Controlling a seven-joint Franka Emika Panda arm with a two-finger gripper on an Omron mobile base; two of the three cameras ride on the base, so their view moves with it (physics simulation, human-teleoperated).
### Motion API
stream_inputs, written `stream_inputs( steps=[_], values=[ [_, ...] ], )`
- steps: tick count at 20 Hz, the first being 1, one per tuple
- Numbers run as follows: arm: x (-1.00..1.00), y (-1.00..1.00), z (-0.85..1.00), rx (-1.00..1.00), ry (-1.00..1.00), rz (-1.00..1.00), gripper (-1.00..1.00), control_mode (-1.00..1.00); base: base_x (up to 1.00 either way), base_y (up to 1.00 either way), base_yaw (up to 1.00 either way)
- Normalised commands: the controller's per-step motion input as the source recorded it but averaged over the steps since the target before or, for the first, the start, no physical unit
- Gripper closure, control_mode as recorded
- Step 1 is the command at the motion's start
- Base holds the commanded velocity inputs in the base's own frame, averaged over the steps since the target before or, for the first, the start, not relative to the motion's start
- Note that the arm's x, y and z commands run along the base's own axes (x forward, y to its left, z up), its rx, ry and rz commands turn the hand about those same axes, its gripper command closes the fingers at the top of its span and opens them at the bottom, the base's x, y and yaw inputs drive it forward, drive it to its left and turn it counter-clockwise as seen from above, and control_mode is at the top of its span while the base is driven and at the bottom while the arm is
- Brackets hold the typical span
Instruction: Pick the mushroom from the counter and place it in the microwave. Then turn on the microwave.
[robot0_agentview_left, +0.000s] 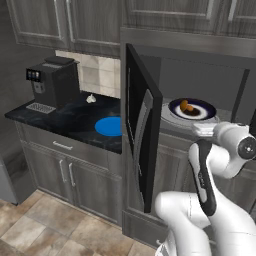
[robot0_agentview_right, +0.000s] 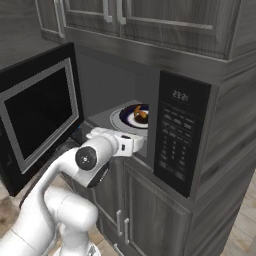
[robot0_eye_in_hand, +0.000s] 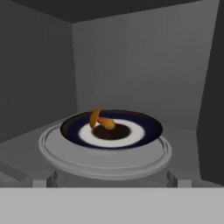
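Pincer (robot0_agentview_right: 141, 144), jaws wide and empty, at the front edge of the large black built-in microwave (robot0_agentview_right: 181, 131) cavity. Just beyond, the tiny orange-brown mushroom (robot0_eye_in_hand: 100, 121) lies on a dark-rimmed white plate (robot0_eye_in_hand: 144, 129) atop the glass turntable (robot0_eye_in_hand: 65, 153). Placement appears complete. Next: withdraw, swing the open dark-glass door (robot0_agentview_left: 141, 125) shut, press the right-side button panel (robot0_agentview_right: 175, 145).

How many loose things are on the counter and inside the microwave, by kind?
Mushroom: 1
Dark-rimmed plate, in the microwave: 1
Blue plate, on the counter: 1
Garlic-like lump: 1
Coffee machine: 1
Total: 5
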Motion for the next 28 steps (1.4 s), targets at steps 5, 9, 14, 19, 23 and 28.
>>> stream_inputs(
  steps=[5, 9, 14, 19, 23, 28],
  values=[
    [-0.71, 0.15, 0.09, -0.03, -0.1, 0.0, -1.0, -1.0, 0.0, 0.0, 0.0],
    [-0.56, 0.16, 0.23, -0.01, -0.12, 0.0, -1.0, -1.0, 0.0, 0.0, 0.0],
    [-0.55, 0.21, 0.26, -0.01, -0.11, 0.0, -1.0, -1.0, 0.0, 0.0, 0.0],
    [-0.54, 0.35, 0.23, -0.03, -0.13, 0.0, -1.0, -1.0, 0.0, 0.0, 0.0],
    [-0.53, 0.42, 0.17, -0.04, -0.15, 0.0, -1.0, -1.0, 0.0, 0.0, 0.0],
    [-0.36, 0.42, 0.03, -0.05, -0.16, 0.0, -1.0, -1.0, 0.0, 0.0, 0.0]
  ],
)
